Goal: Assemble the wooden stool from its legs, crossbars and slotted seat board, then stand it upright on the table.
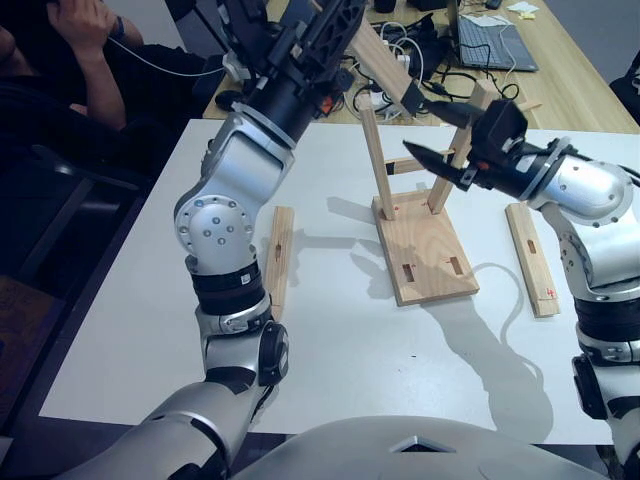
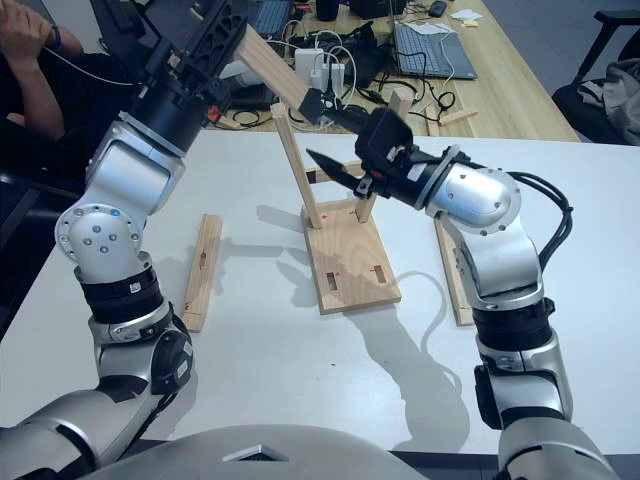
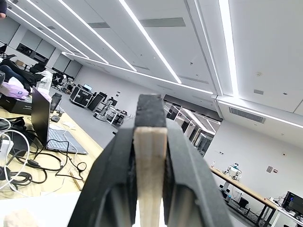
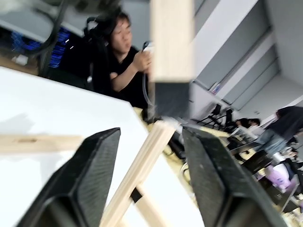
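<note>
Stiff, light wood: left gripper (image 3: 150, 137) pinches a bar (image 3: 150, 198), right gripper (image 4: 151, 146) is open short of a leg (image 4: 139, 177), probably best grabbed mid-length.

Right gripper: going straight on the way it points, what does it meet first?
The tilted leg standing in the seat board. It lies beyond the right gripper's open fingers, so the fingertips would likely reach it first. Depth is hard to judge.
</note>
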{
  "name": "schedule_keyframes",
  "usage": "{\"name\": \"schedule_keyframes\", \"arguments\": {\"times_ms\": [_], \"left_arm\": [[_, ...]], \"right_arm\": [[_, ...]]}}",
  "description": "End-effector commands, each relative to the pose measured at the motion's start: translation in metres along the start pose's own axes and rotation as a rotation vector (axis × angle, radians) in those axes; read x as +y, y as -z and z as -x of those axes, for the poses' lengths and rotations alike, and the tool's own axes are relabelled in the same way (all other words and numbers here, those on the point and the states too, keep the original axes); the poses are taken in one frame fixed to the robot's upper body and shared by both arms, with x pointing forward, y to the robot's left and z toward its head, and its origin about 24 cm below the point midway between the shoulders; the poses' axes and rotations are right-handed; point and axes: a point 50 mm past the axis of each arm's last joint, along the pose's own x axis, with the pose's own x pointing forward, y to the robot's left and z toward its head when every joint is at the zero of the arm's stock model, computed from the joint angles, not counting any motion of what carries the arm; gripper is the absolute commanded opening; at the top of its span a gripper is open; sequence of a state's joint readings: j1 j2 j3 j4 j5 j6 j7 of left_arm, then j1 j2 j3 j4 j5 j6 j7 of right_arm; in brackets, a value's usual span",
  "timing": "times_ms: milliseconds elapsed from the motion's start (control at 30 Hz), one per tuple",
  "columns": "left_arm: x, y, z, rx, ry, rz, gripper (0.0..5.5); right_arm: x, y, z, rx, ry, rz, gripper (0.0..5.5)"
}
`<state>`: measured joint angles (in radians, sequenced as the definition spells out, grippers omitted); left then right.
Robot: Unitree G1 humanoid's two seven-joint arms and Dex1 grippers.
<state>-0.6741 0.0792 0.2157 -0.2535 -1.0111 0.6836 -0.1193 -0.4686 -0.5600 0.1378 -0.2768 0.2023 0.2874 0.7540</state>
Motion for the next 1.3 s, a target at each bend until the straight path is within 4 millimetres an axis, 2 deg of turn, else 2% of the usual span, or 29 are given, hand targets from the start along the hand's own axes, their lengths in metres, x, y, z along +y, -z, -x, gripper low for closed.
{"name": "schedule_keyframes", "arguments": {"times_ms": [33,133,200,333,400,567,700,833,1000,1200,1300], "left_arm": [[0.016,-0.006,0.009,0.016,-0.141,-0.11,0.41],[0.033,-0.006,0.017,0.106,-0.29,-0.309,0.41],[0.042,0.0,0.03,0.159,-0.37,-0.371,0.41],[0.061,0.026,0.075,0.384,-0.572,-0.467,0.41],[0.065,0.035,0.09,0.486,-0.654,-0.525,0.41],[0.061,0.045,0.107,0.593,-0.73,-0.602,0.41],[0.066,0.047,0.109,0.592,-0.757,-0.617,0.41],[0.082,0.048,0.095,0.527,-0.717,-0.655,0.41],[0.086,0.063,0.103,0.604,-0.707,-0.673,0.41],[0.089,0.046,0.118,0.638,-0.754,-0.726,0.41],[0.089,0.044,0.123,0.665,-0.77,-0.716,0.41]], "right_arm": [[0.009,0.029,0.015,0.166,-0.052,-0.044,3.21],[0.007,0.046,0.031,0.227,0.057,-0.162,3.28],[0.003,0.051,0.037,0.198,0.188,-0.286,3.28],[0.004,0.051,0.04,0.125,0.374,-0.482,3.28],[0.007,0.051,0.039,0.103,0.43,-0.554,3.28],[0.012,0.052,0.041,0.078,0.526,-0.642,3.28],[0.02,0.055,0.043,0.064,0.581,-0.703,3.28],[0.031,0.064,0.044,0.051,0.654,-0.847,3.28],[0.024,0.066,0.041,0.002,0.712,-0.933,3.28],[0.02,0.073,0.049,-0.002,0.75,-0.953,3.28],[0.018,0.074,0.048,-0.003,0.746,-0.96,3.28]]}}
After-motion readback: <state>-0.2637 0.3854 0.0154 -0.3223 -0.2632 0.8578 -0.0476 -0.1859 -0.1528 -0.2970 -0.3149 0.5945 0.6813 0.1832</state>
